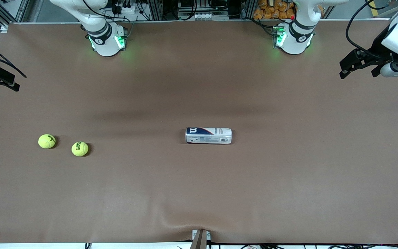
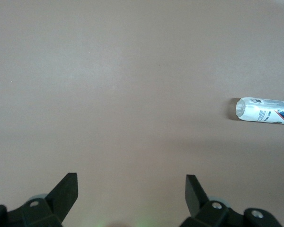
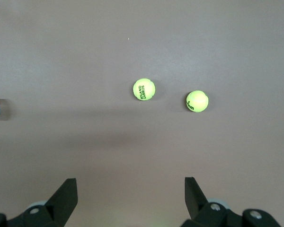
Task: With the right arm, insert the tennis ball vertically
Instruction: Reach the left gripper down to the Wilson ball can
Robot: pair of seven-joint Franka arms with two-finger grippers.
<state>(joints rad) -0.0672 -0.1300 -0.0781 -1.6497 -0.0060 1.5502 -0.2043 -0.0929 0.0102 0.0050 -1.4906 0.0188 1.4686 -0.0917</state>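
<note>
Two tennis balls lie on the brown table [image 1: 199,193] toward the right arm's end: one ball [image 1: 47,141] close to that end, and a second ball [image 1: 79,148] just beside it and slightly nearer the front camera, the two not touching. A ball can [image 1: 208,135] lies on its side near the middle of the table, well apart from both balls; which end is open cannot be told for certain, though a rounded clear end is seen in the left wrist view. The right pincer [image 3: 131,189] is held over bare table at its arm's end, its fingers spread wide and empty, with both balls in its wrist view. The left pincer [image 2: 131,187] is likewise spread wide and empty, and that arm waits at its own end. A tennis ball is judged to be light, springy and felt-covered, so little slip is expected; it is best taken across its widest part, from above, with the fingers on opposite sides. The can is judged light, thin-walled and prone to rolling, so it must probably be stood upright before a vertical insertion.
</note>
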